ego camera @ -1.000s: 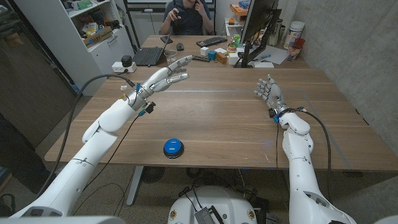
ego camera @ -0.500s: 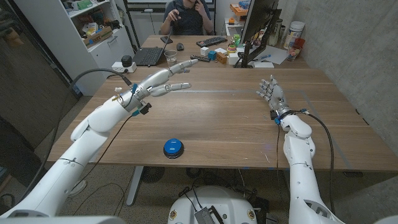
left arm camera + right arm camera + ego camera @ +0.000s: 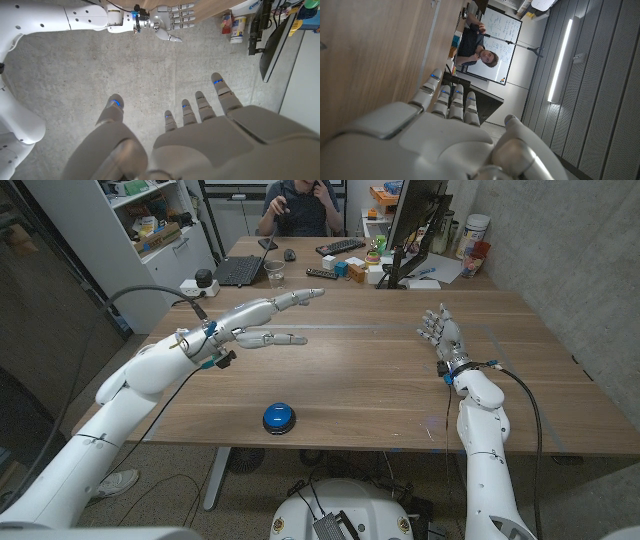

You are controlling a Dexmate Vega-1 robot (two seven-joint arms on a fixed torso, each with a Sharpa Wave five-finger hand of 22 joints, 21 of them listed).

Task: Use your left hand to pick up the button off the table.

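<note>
Left hand raised over the table's left-centre, fingers spread and empty; blue button lies near the front edge, well apart; right hand open, empty.

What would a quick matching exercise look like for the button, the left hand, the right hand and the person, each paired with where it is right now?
Things:
1. button
2. left hand
3. right hand
4. person

Places:
A. seated behind the far desk
B. raised above the table's left-centre part, fingers spread, holding nothing
C. on the wooden table near its front edge, untouched
D. over the table's right side, fingers pointing up, holding nothing

Pairs: 1-C, 2-B, 3-D, 4-A
</note>
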